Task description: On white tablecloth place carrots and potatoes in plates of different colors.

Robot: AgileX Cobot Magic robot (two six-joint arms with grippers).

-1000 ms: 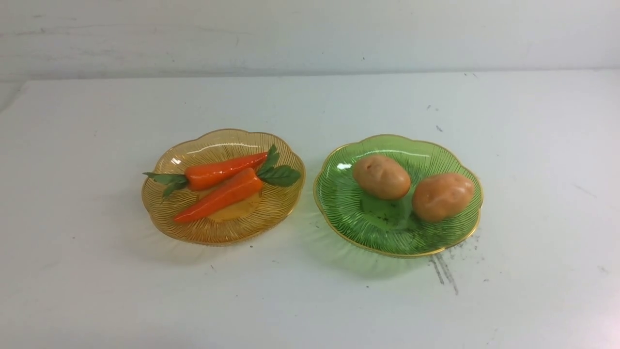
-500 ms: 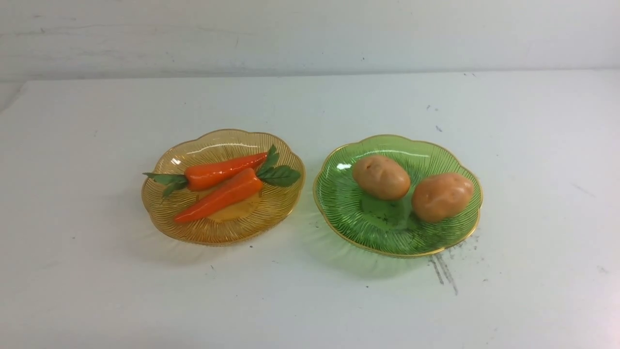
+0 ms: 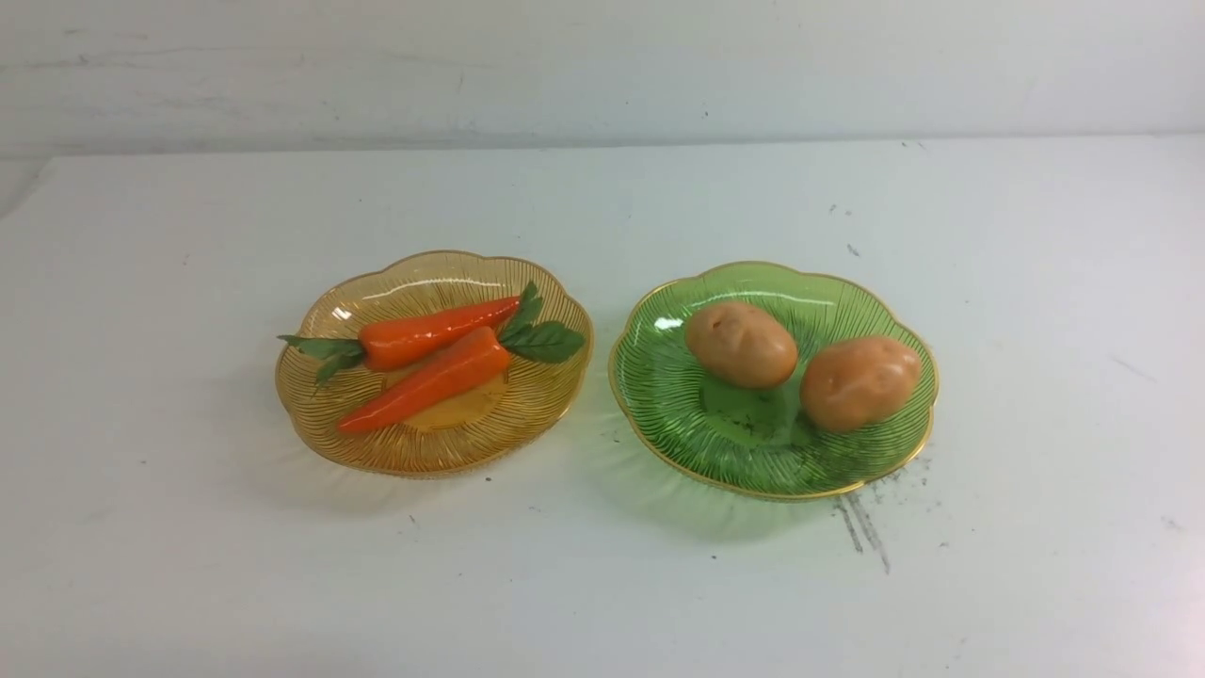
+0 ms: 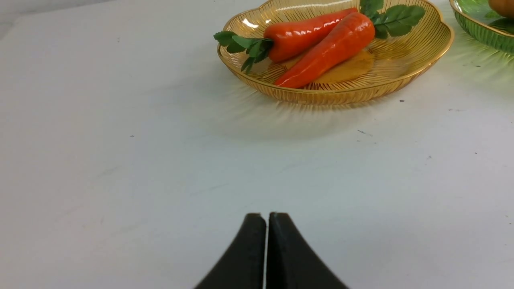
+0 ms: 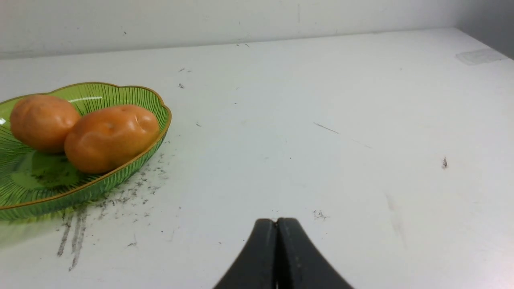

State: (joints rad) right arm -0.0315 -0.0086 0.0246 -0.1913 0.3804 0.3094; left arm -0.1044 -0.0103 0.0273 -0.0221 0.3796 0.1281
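Observation:
On the white tablecloth stand two ribbed plates side by side. The amber-yellow plate on the left holds two orange carrots, lying alongside each other with their green tops at opposite ends. The green plate on the right holds two tan potatoes, nearly touching. My left gripper is shut and empty, well above bare cloth some way short of the amber plate and its carrots. My right gripper is shut and empty, off to the side of the green plate and its potatoes. Neither gripper shows in the front view.
A white wall rises behind the table's far edge. Grey scuff streaks mark the cloth beside the green plate. A clear patch of tape lies near the far corner in the right wrist view.

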